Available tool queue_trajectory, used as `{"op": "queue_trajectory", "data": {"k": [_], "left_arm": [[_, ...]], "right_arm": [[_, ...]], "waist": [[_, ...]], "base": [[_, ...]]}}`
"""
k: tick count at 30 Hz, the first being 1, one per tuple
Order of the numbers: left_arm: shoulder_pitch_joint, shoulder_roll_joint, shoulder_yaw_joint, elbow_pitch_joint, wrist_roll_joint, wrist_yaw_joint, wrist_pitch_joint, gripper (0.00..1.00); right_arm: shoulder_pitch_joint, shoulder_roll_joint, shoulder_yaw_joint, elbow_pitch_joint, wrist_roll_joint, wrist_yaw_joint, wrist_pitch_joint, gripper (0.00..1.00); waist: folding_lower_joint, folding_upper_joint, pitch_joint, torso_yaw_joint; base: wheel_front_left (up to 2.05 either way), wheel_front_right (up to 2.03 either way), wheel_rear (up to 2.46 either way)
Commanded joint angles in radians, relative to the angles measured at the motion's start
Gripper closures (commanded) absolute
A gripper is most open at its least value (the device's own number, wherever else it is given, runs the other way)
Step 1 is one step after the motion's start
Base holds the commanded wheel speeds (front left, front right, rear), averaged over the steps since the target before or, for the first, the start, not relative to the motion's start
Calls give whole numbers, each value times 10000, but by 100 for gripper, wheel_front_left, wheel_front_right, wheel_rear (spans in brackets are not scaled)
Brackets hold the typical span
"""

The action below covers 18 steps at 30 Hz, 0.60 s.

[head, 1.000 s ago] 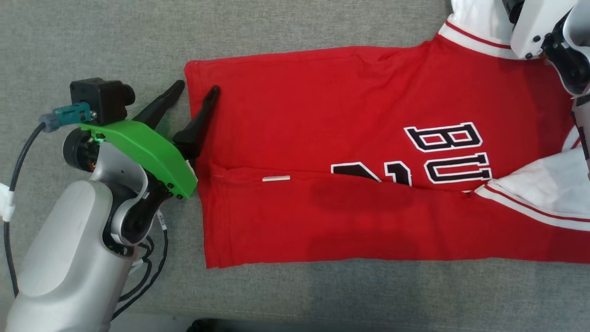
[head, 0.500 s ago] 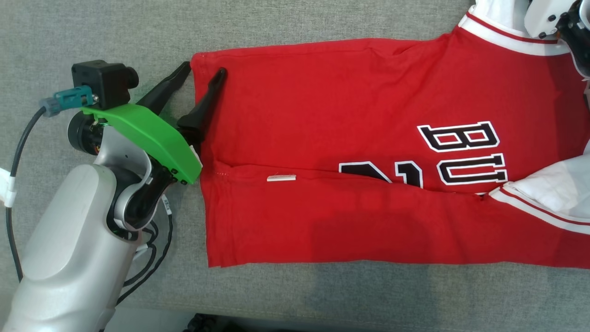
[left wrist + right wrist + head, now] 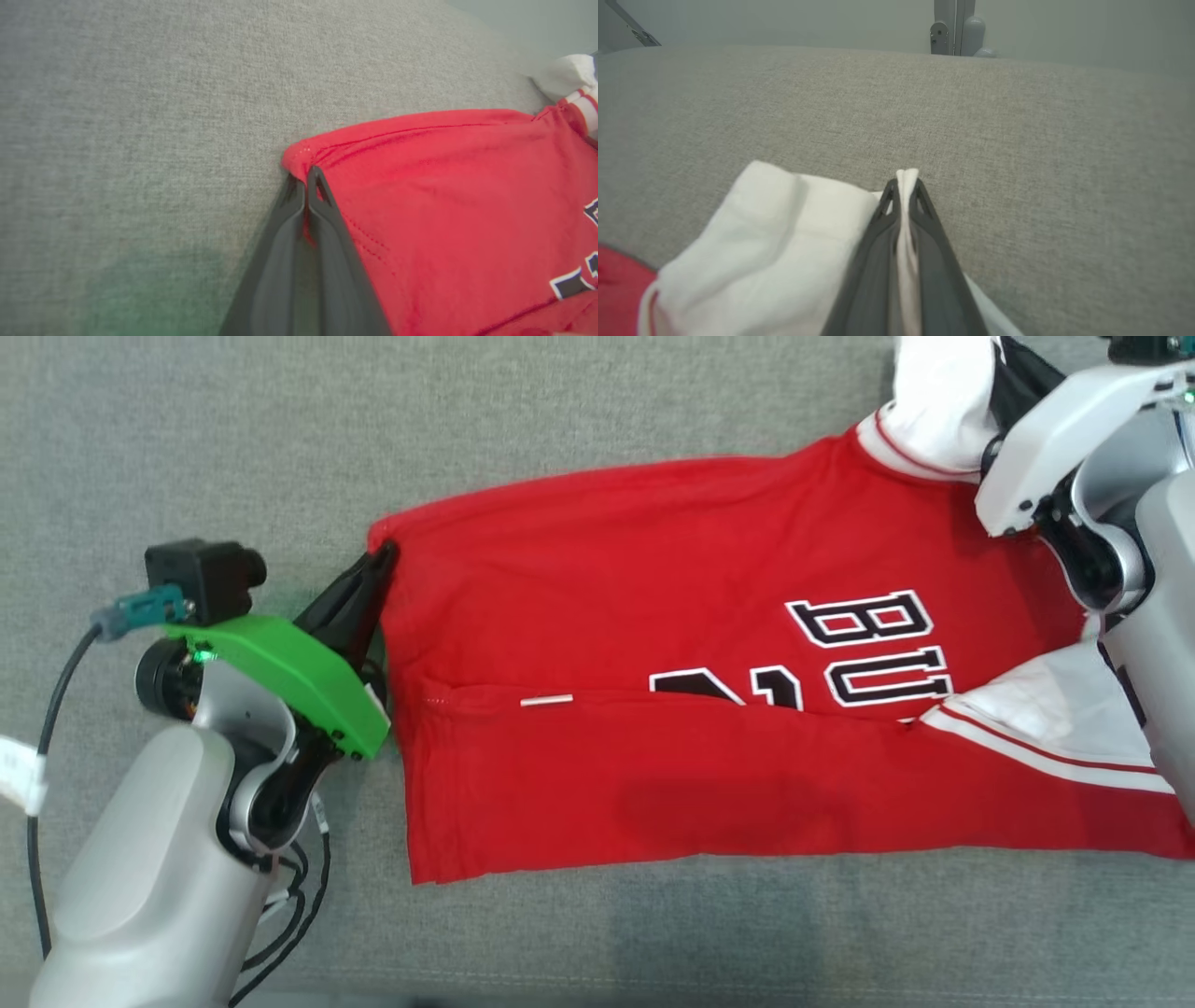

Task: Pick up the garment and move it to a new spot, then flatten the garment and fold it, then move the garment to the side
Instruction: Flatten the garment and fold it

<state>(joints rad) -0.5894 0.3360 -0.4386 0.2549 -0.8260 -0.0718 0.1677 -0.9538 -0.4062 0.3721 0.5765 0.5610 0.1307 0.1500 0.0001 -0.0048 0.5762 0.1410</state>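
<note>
The left tool (image 3: 306, 176) is pressed shut, its 2 dark fingers (image 3: 280, 252) meeting on the corner of the hem of the garment (image 3: 653, 569); a sliver of red cloth shows between them. In the head view that corner is the upper left one, drawn up into a small peak at the fingertips. A green cover (image 3: 280, 663) sits over this arm's wrist, and a black camera block (image 3: 201, 574) sits beside it.

The right tool (image 3: 906, 186) is likewise clamped, with a thin fold of the white sleeve (image 3: 770, 242) standing up between its 2 fingers. In the head view this is at the upper right end of the garment.

The garment is a red jersey lying lengthwise across the grey fabric worktop (image 3: 233, 429), hem at the left and sleeves at the right. Its near side is folded inward, its edge lying along a line through the middle. A small white label (image 3: 546, 701) lies on that line. Black lettering (image 3: 873, 644) edged in white shows above the fold, partly covered by it. A second white sleeve (image 3: 1036, 700) with red stripes rests at the right.
</note>
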Motion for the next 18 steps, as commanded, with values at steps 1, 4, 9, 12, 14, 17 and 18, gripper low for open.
{"op": "queue_trajectory", "data": {"k": [1,4,9,12,14,17,18], "left_arm": [[395,156,77,56,-62,104,-154,100],[695,231,184,-145,-103,178,-387,100],[1284,376,299,-504,-136,287,-618,100],[1852,513,303,-834,-160,389,-701,100],[2300,551,330,-1138,-223,492,-779,100],[3120,690,536,-1646,-299,776,-994,100],[3412,759,617,-1839,-302,892,-1086,100]], "right_arm": [[254,-159,10,-145,207,-3,-428,100],[600,-329,-76,-463,431,-3,-1039,100],[1384,-461,-96,-1011,685,-3,-1608,100],[2314,-383,-71,-1524,873,-3,-1925,100],[3002,-357,-182,-1883,933,-3,-2137,100],[4111,-227,-469,-2459,971,-3,-2381,100],[4473,-166,-609,-2664,974,-3,-2447,100]], "waist": [[-1,48,-931,-558],[-1,48,-1423,-761],[-1,48,-2100,-1051],[-1,48,-2561,-1300],[-1,48,-2813,-1462],[-1,48,-3131,-1740],[-1,48,-3217,-1828]], "base": [[0,0,0],[0,0,0],[0,0,0],[0,0,0],[0,0,0],[0,0,0],[0,0,0]]}}
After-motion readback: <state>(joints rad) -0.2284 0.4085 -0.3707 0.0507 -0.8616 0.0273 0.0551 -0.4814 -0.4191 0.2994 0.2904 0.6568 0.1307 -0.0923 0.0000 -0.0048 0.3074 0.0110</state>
